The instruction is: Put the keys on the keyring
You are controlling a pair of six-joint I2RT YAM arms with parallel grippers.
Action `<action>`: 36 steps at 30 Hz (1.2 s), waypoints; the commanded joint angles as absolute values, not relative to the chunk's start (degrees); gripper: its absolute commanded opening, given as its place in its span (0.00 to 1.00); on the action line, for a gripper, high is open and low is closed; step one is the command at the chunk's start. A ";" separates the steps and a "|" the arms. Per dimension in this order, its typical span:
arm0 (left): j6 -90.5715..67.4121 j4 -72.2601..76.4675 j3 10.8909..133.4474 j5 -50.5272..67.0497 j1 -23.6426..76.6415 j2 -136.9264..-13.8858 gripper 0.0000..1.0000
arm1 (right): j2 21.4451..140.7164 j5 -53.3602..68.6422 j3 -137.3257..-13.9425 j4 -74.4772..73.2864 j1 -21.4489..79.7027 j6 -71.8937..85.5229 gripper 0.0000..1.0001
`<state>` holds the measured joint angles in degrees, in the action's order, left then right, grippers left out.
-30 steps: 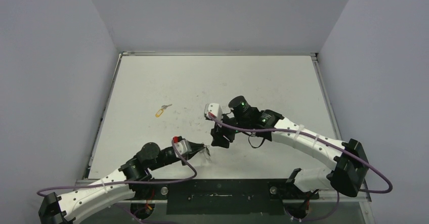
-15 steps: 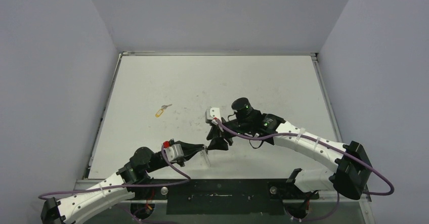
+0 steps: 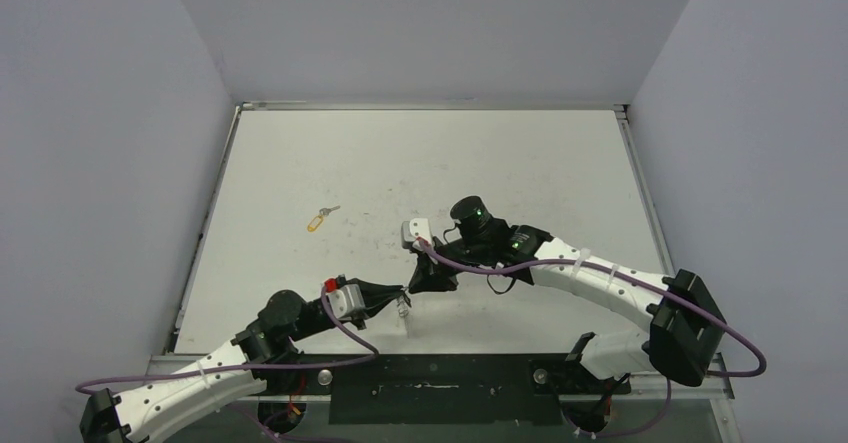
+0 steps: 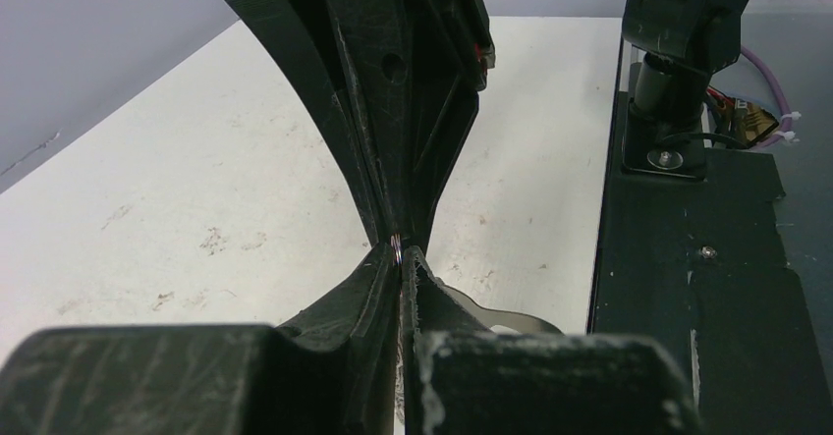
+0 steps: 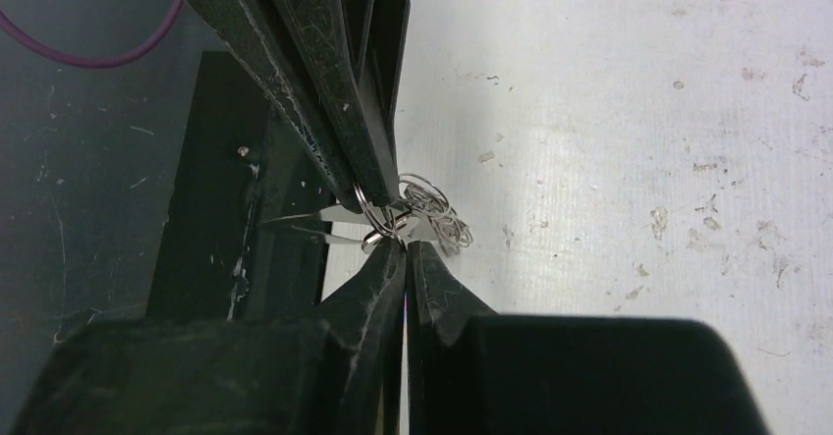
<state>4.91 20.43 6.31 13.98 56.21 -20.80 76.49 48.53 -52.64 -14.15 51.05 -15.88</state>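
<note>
Both left fingers [image 4: 363, 293] and right fingers [image 5: 442, 298] are clenched tip to tip on the small rings of the keyring [image 5: 432, 209]; any opposed pull may slip one free.

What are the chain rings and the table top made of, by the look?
The chain rings: likely thin steel wire, bright silver, specular glints. The table top: matt white, laminate or painted board, cannot tell which; scuffed, with dark specks.

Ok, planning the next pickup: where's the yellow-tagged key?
In the top view the yellow-tagged key lies flat on the table's left half, by itself, farther from the arm bases than the left gripper and to its left.
</note>
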 commanded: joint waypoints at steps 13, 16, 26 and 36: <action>3.08 30.46 5.47 14.48 56.34 -21.52 0.00 | 77.34 49.87 -47.92 -2.27 52.82 -12.98 0.00; 3.03 30.83 5.49 14.49 56.29 -21.75 0.00 | 77.60 49.53 -46.19 2.26 53.31 -11.11 0.00; 2.40 30.94 5.28 14.76 56.31 -21.58 0.00 | 76.55 45.35 -39.24 19.24 53.69 -4.83 0.11; 2.46 28.79 5.34 14.59 56.25 -19.88 0.00 | 69.28 40.98 -37.29 13.34 53.08 -8.48 0.53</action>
<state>3.20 24.67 4.03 13.89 56.16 -20.95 74.37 42.76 -37.45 13.02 53.30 -5.72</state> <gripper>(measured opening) 0.010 0.525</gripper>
